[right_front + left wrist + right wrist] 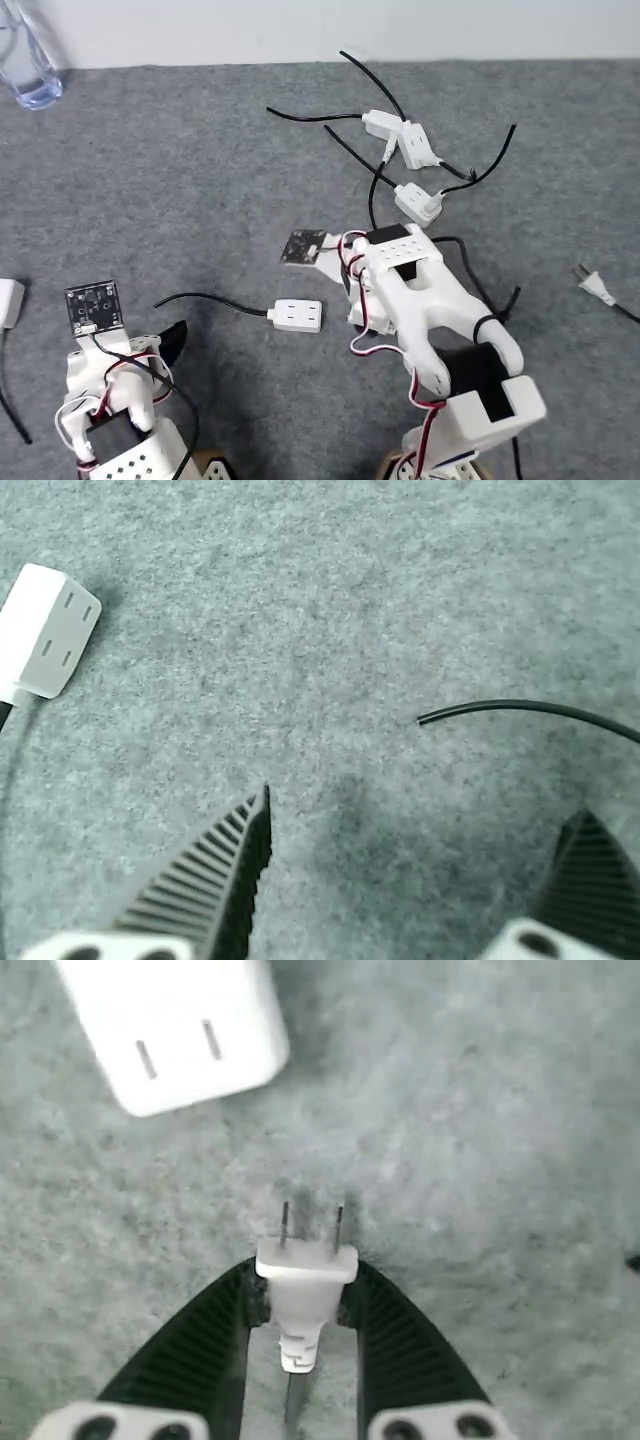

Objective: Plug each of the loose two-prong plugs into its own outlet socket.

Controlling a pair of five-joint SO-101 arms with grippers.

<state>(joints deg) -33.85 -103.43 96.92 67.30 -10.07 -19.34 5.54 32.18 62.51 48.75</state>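
Right gripper (pixel 305 1278): pinching two-prong plug (pixel 302 1305), prongs facing outlet socket (pixel 175 1030) just ahead, probably mid-surface. Square prongs to slots, push straight. Left gripper (pixel 420 850): spread, near front-left corner of surface (pixel 150 180).

**Table cover** (pixel 150 180): grey fibrous cloth, matt and rough, felt-like.
**Plug** (pixel 305 1270): smooth white plastic with a soft sheen. Its two prongs (pixel 285 1222) are bare grey metal.
**Right gripper** (pixel 306 1280): fingers (pixel 200 1345) of matt black ribbed plastic.
**Outlet socket** (pixel 175 1030): smooth white plastic.
**Cable** (pixel 520 710): black, smooth, faintly glossy sheath.
**Container** (pixel 28 60), at 11 o'clock in the high view: clear and glossy.
**Arm shells** (pixel 440 300): smooth white plastic.
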